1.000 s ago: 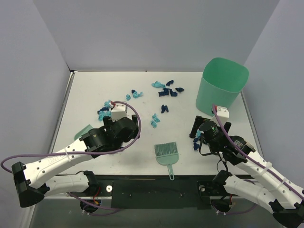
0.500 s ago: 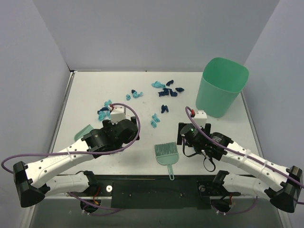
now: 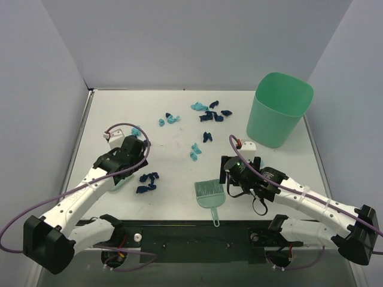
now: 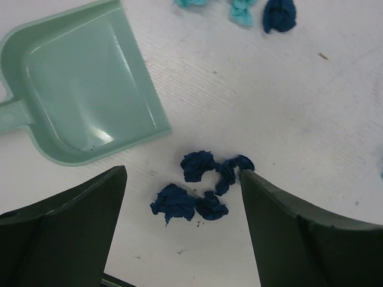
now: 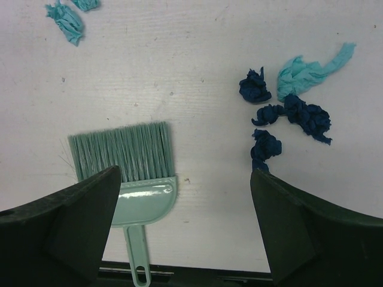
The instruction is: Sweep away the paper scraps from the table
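A white table (image 3: 108, 113) seen from above, with two robot arms reaching in from the near edge. The left claw (image 4: 182, 179) hangs wide open and empty over a small clump of navy scraps (image 4: 203, 185), just beside the mouth of a green dustpan (image 4: 84, 101). The right claw (image 5: 185, 179) is also spread wide, holding nothing, above a green brush (image 5: 125, 161) lying flat; its wrist view shows navy and teal scraps beside the brush. More scraps lie strewn across the far middle of the table, near a green bin (image 3: 278, 116) at the far right
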